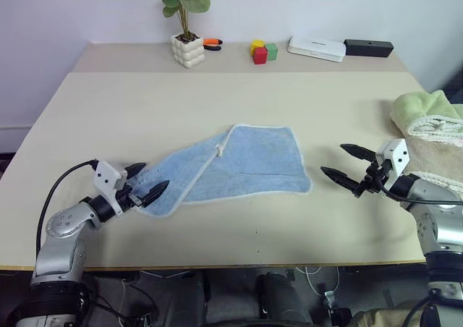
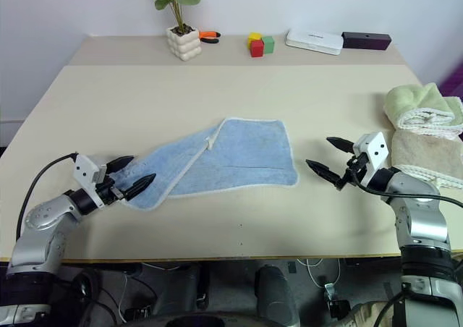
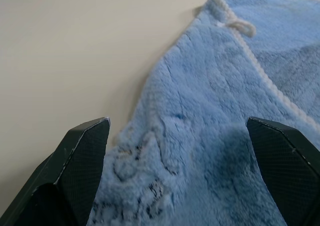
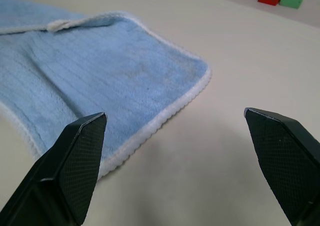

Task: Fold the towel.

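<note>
With the light blue towel (image 1: 231,166) lying half-folded mid-table, the left gripper (image 1: 147,184) is hovering spread at its near-left corner and the right gripper (image 1: 347,164) waiting spread just beside its right edge, so each should probably pinch only the stitched hem.

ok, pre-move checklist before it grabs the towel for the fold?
1. Left gripper open: ok, jaws wide.
2. Right gripper open: ok, jaws wide.
3. Left gripper at the towel: ok, its fingers straddle the near left end.
4. Right gripper at the towel: not ok, it sits off the right edge with bare table between.
5. Towel flat: not ok, the left part is already turned over, with the white tag on the fold line.
6. Green rolled towel clear of the fold area: ok, at the table's right edge.
</note>
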`<state>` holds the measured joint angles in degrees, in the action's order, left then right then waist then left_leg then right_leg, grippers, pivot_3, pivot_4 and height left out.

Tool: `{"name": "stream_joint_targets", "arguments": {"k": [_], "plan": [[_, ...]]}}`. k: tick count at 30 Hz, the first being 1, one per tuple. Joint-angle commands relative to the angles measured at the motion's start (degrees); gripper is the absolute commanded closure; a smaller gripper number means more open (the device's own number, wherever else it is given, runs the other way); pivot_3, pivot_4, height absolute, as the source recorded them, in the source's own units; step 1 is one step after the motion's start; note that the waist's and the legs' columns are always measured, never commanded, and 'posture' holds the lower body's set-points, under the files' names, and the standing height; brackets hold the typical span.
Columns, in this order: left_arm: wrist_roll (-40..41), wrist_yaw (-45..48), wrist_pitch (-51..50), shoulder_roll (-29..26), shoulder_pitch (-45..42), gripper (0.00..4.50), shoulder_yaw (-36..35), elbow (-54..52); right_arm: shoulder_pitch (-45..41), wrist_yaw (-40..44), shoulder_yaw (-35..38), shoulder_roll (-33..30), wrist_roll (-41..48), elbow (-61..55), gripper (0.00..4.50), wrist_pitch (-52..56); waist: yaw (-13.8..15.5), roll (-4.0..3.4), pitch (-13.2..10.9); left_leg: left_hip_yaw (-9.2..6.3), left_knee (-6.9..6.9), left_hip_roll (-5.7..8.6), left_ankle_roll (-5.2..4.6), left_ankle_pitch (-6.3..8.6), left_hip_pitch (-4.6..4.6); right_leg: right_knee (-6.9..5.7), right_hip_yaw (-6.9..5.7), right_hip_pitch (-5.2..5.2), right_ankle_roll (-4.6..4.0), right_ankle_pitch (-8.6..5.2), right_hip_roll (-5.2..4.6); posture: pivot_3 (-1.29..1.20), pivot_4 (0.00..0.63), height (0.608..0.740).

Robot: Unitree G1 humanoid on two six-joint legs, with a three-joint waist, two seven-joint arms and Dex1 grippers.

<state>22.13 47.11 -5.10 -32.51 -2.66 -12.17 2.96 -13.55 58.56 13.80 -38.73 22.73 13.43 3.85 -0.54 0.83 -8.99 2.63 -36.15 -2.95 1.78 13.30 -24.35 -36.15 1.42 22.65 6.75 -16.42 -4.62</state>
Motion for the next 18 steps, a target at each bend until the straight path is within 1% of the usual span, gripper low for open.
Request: {"name": "stream_joint_targets", "arguments": {"k": [1,12,17,18], "plan": [[0.23,-0.74,-0.72,0.19,-1.18,0.04,0.42,-3.43,-2.58,-0.87,-0.62,1.57,0.14,-0.18,0.01,-1.11,-0.05,0.0,0.0,0.0,0.01,0.0,0.0,0.0,0.0,0.0,0.0,0.0,0.0,0.0,0.0,0.0,0.15,0.74],[-1.03,1.13,0.79,0.74,-7.05,0.04,2.94,0.73,-4.64,-3.67,-3.06,6.86,-0.91,0.35,0.01,-3.69,0.14,0.0,0.0,0.0,-0.02,0.01,0.0,0.0,0.0,-0.03,0.0,-0.01,0.01,0.0,0.01,0.0,0.15,0.74],[-0.79,3.53,2.22,-0.37,-8.34,0.04,1.84,3.32,-5.46,-5.47,-4.83,10.53,-1.44,-0.56,0.01,-5.06,-0.08,0.0,0.0,0.0,0.0,0.01,0.0,0.0,0.0,-0.04,0.0,0.01,0.01,0.0,0.01,0.0,0.15,0.74],[-0.5,3.82,1.87,-0.36,-7.91,0.04,2.02,2.04,-5.95,-5.27,-5.11,11.02,-1.51,-0.15,0.01,-5.46,-0.1,0.0,0.0,0.0,0.0,0.01,0.0,0.0,0.0,-0.05,0.0,0.01,0.01,0.0,0.02,0.0,0.15,0.74]]}}
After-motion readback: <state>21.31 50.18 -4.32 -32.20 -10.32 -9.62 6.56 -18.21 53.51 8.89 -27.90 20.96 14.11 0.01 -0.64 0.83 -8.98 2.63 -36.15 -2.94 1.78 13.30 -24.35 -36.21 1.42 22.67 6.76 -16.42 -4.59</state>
